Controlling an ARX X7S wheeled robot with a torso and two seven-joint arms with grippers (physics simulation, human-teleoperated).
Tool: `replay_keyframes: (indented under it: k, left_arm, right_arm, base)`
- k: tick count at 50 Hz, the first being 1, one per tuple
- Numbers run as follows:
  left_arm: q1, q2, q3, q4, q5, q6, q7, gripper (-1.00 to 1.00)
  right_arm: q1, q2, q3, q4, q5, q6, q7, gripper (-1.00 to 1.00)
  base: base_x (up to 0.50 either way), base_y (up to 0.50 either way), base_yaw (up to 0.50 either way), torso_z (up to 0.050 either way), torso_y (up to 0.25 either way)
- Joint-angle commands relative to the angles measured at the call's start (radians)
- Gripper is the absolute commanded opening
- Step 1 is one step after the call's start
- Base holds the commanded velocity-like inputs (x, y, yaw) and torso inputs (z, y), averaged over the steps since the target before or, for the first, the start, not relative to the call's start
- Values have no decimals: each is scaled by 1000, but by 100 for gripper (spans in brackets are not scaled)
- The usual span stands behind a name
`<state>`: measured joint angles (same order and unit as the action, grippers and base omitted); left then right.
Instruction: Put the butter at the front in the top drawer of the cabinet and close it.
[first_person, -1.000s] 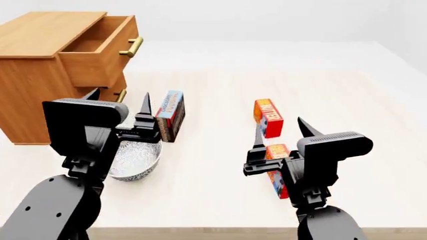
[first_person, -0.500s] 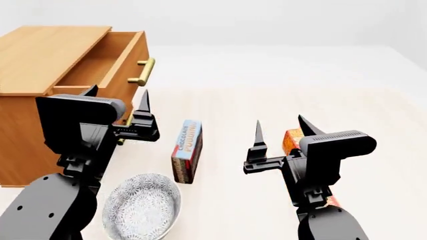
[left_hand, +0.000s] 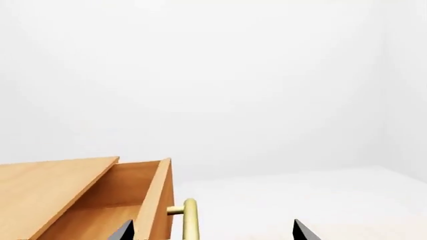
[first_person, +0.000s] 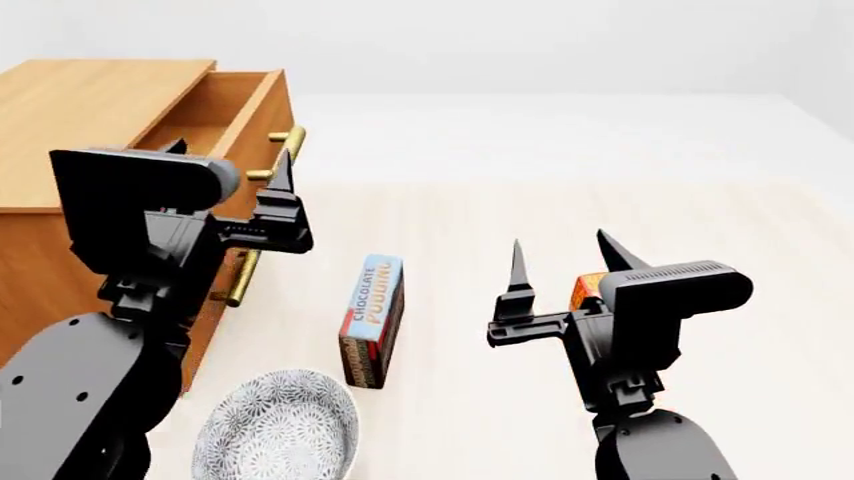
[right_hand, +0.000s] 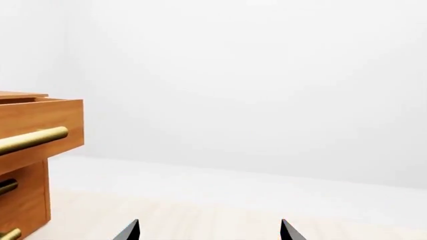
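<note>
The honey-brown cabinet (first_person: 80, 100) fills the left of the head view, and its top drawer (first_person: 214, 115) stands pulled open. My left gripper (first_person: 227, 158) is open, held up in front of the drawer's brass handle (first_person: 286, 148), and holds nothing. The left wrist view shows the drawer (left_hand: 133, 200) and handle (left_hand: 190, 220) between the left gripper's (left_hand: 212, 232) spread tips. Only a red corner of a butter carton (first_person: 586, 290) shows, behind my open, empty right gripper (first_person: 561, 245); I cannot tell which carton it is. The right wrist view shows the cabinet only at its left edge.
A chocolate pudding box (first_person: 371, 318) stands on edge mid-table between the arms. A patterned grey bowl (first_person: 276, 432) sits near the front, beside the cabinet. The lower drawer's brass handle (first_person: 243, 280) juts out below the left gripper. Pale wooden table (first_person: 601, 190) stretches right.
The view has closed in on the cabinet, which now looms larger at left. My left gripper has risen to the top drawer's handle. The butter cartons have slipped behind the right arm.
</note>
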<state>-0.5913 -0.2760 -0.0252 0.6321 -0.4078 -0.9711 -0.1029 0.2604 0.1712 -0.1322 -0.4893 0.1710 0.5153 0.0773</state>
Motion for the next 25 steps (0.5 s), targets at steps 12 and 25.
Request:
replay_keyframes:
  k: [12, 25]
  left_arm:
    - [-395, -46, 15, -186, -37, -228, -5, 100]
    - [-648, -52, 56, -478, -34, -326, 22, 100]
  right_arm:
    - [-5, 14, -6, -1, 17, -5, 12, 100]
    - [-3, 19, -18, 6, 19, -7, 22, 100]
  base:
    - [0, 0, 0, 0, 0]
    - [0, 0, 0, 0, 0]
